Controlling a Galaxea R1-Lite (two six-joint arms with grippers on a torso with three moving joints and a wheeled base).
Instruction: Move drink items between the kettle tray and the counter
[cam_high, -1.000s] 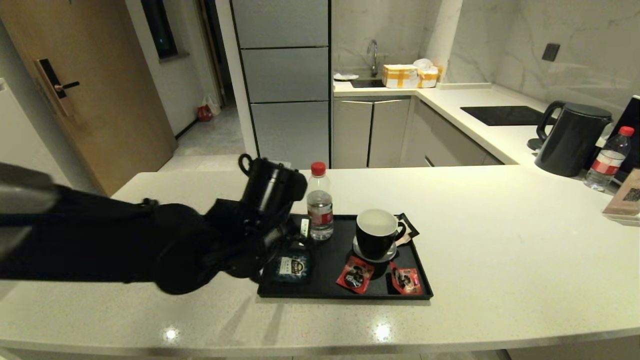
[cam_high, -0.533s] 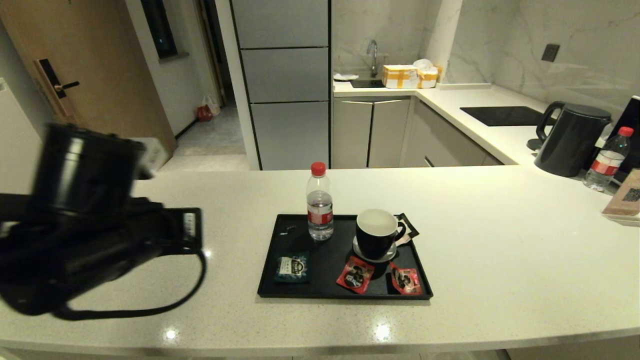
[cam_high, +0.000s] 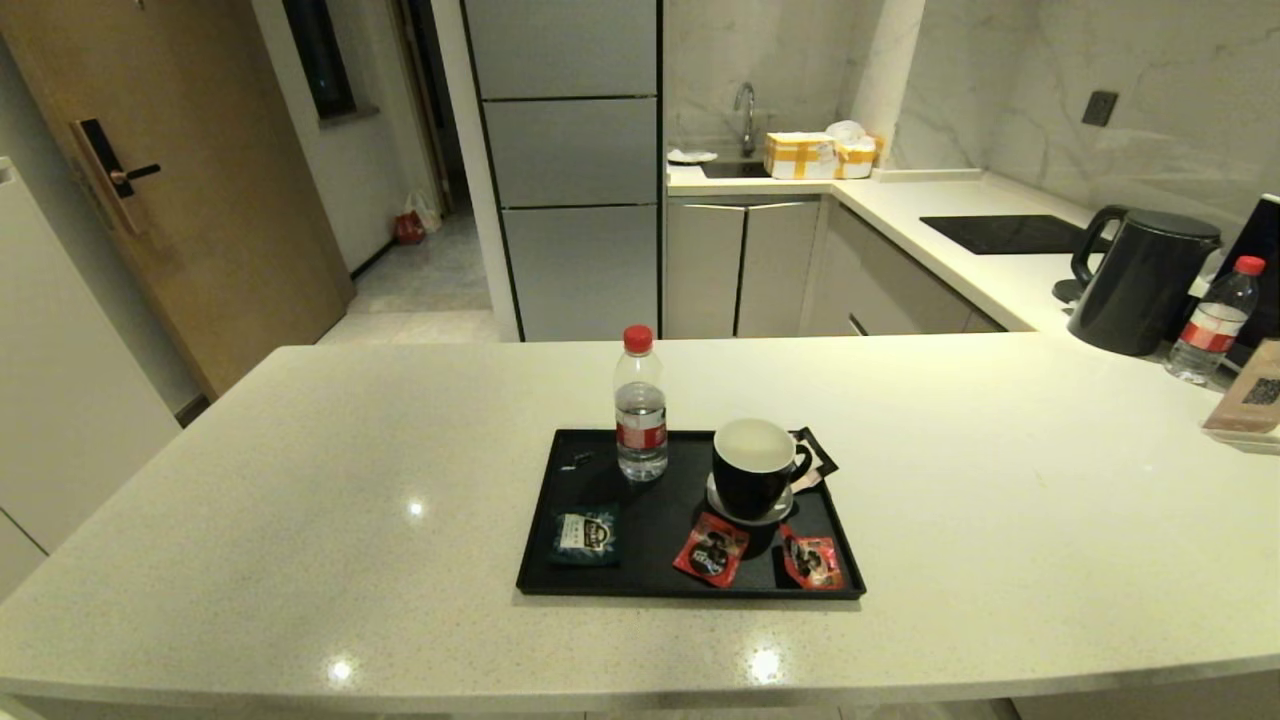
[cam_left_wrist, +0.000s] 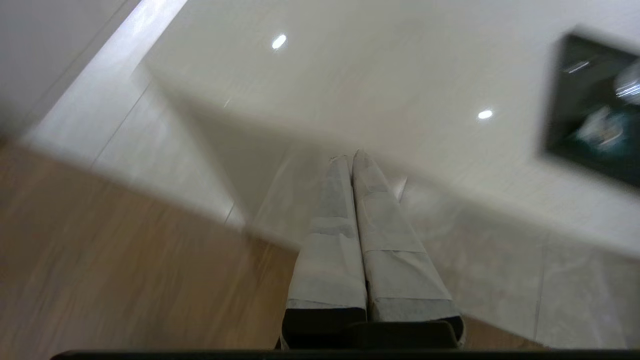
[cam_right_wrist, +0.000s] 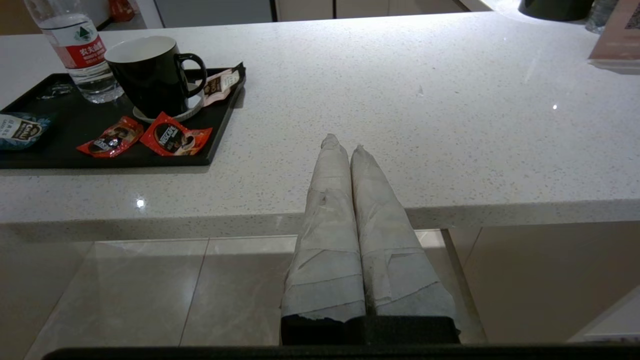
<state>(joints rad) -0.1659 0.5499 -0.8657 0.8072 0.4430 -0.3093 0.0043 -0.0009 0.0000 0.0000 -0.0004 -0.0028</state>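
**Left arm withdrawn from the kettle tray, nothing carried away**

Regarding the left tool (cam_left_wrist: 352, 155): a second ago low over the left part of the kettle tray (cam_high: 690, 592), just beside the teal sachet (cam_high: 588, 533); half a second ago already pulled back, well to the left of the tray; now gone completely from the head view. In its own wrist view, both fingers pressed flat together with nothing between them, out past the edge of the surface (cam_high: 350, 450), far to the left of the tray.

Regarding the drink items: no visible change of place. Water bottle (cam_high: 640, 420) upright at the far side of the tray, left of the black mug (cam_high: 752, 470). Teal sachet flat in the near left corner of the tray, apart from the two red sachets (cam_high: 711, 549) near the mug.

Regarding the right tool (cam_right_wrist: 345, 142): parked in front of the surface and higher than its edge, to the near right of the tray, fingers closed on each other and empty.

Meaning for the task, as a judgement only: probably a placing just finished and the arm going back to rest, with both items lying on the tray. Possible also a failed grasp of the sachet; not possible to decide from here. No item in transport at present.
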